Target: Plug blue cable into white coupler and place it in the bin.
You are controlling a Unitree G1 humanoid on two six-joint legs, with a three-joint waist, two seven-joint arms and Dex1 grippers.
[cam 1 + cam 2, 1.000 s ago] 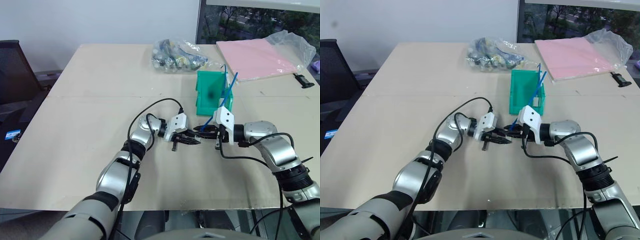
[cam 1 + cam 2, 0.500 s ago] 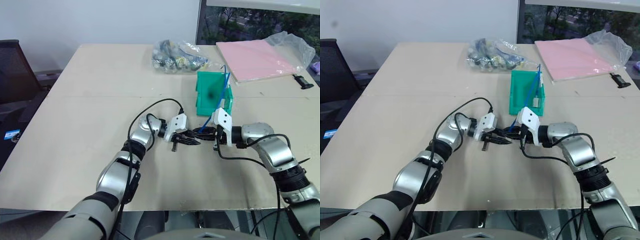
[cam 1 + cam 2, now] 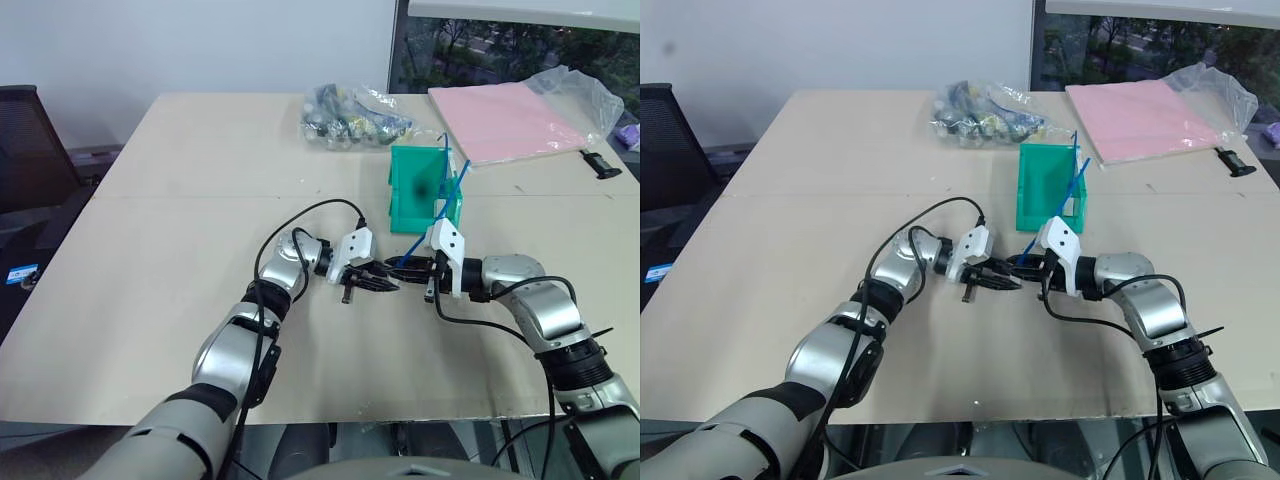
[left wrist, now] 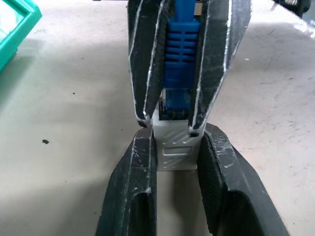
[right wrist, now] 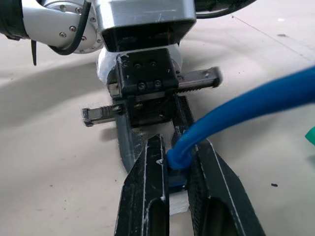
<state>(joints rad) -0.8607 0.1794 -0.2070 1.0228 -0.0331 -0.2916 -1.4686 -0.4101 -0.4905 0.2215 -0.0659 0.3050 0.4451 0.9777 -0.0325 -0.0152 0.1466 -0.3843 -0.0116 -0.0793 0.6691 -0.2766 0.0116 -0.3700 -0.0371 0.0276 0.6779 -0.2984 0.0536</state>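
My two grippers meet tip to tip just above the table, in front of the bin (image 3: 410, 190). The white coupler (image 4: 177, 147) sits between the fingers (image 4: 142, 162) of my left gripper (image 3: 383, 284), which lie against its sides. My right gripper (image 5: 178, 145) is shut on the blue boot of the blue cable (image 3: 456, 188). The cable's plug end is set into the coupler's socket. From there the cable rises up and back over the teal-green bin's right wall.
A clear bag of small parts (image 3: 355, 112) lies behind the bin. A pink sheet under crinkled plastic (image 3: 505, 115) and a small black object (image 3: 605, 160) are at the far right. A black chair (image 3: 25, 140) stands at the table's left edge.
Both hands have stayed where they were. The right wrist has rolled a little, and the cable's free end has swayed over the bin.
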